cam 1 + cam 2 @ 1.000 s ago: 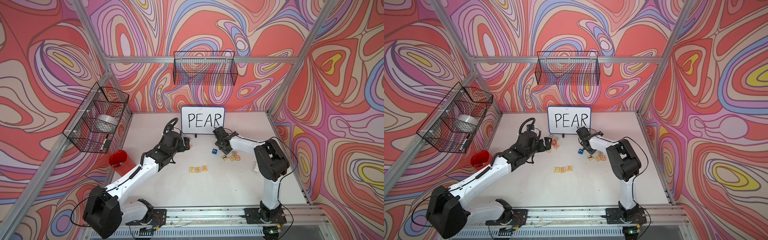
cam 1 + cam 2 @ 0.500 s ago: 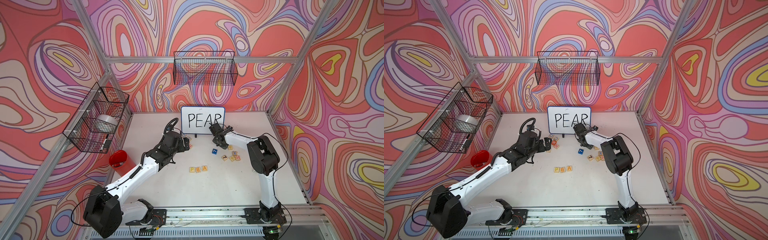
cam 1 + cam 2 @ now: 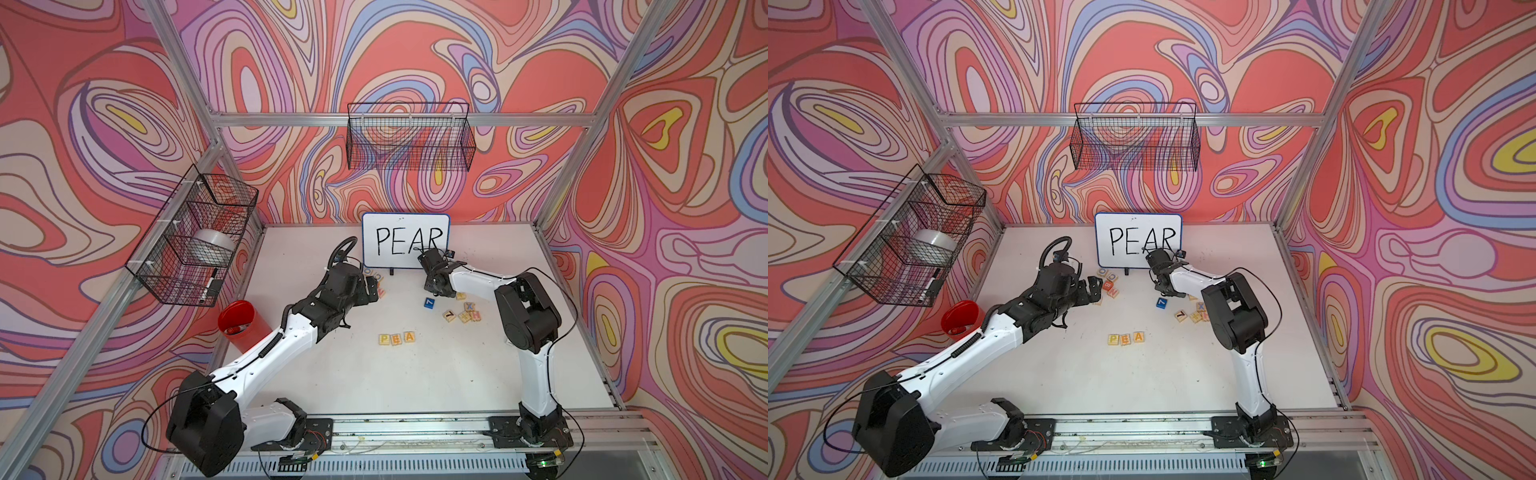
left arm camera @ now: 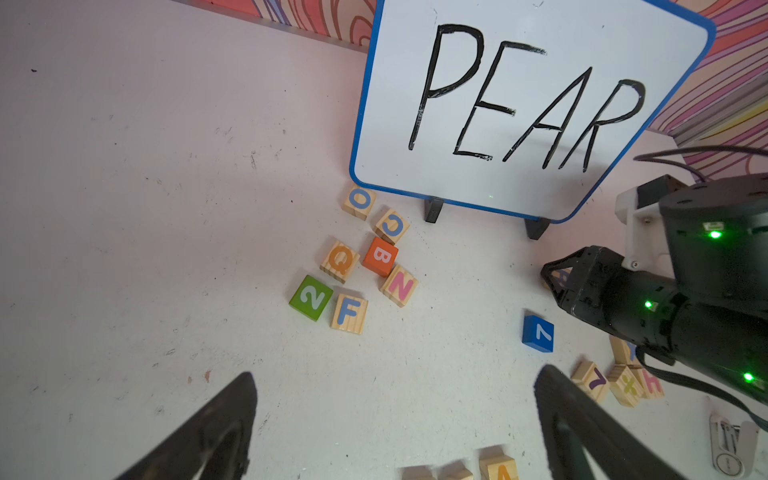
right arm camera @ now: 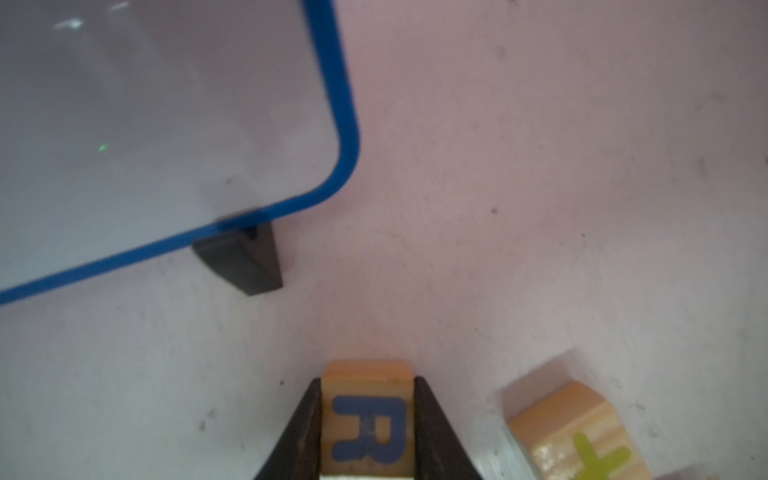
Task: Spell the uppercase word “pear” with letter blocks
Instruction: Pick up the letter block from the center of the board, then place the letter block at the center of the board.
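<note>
Three letter blocks, P [image 3: 384, 339], E [image 3: 397, 338] and A [image 3: 409, 336], lie in a row at mid-table and show in both top views, with the A [image 3: 1138, 337] at the row's right end. The R block [image 5: 368, 428] is a pale cube with a blue R. It sits on the table just in front of the whiteboard's right foot, and my right gripper [image 5: 368, 379] is shut on it, one finger pressed against each side. My left gripper [image 4: 395, 374] hangs open over bare table behind the row, with nothing between its fingers.
The whiteboard [image 3: 405, 245] with "PEAR" stands at the back. Several loose blocks [image 4: 365, 262] lie left of its feet, among them a green 2 [image 4: 311, 297]. A blue 7 cube [image 3: 429, 303] and more blocks [image 3: 463, 313] lie under the right arm. A red cup [image 3: 241, 324] stands at the left.
My right gripper moved back and left toward the whiteboard and closed on the R block. The left arm has not moved.
</note>
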Available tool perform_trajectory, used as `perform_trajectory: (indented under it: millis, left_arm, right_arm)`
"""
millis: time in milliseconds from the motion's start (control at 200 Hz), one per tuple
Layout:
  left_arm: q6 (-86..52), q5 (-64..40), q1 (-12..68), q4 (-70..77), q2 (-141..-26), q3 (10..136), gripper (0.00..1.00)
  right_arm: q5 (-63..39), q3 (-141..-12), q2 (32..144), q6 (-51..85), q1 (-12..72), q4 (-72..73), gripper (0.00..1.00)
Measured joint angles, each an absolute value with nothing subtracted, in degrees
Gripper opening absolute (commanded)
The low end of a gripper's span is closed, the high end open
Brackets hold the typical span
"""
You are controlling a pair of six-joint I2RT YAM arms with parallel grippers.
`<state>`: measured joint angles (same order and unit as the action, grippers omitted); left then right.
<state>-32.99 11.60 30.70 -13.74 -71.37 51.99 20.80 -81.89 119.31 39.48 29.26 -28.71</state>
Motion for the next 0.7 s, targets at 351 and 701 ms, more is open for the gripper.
perform_trajectory:
  millis: [351, 701]
  left_arm:
    - [-32.97, 12.75, 30.7, -15.16, -69.76, 51.99, 1.0]
    - [-33.26, 16.8, 30.7, -18.46, -62.13, 50.11, 1.0]
  right_arm:
    - [7.88, -83.99, 113.08, 15.07, 37.65, -28.16, 0.33]
    - [0.27, -91.83, 121.21, 1.28, 42.41, -35.46, 0.33]
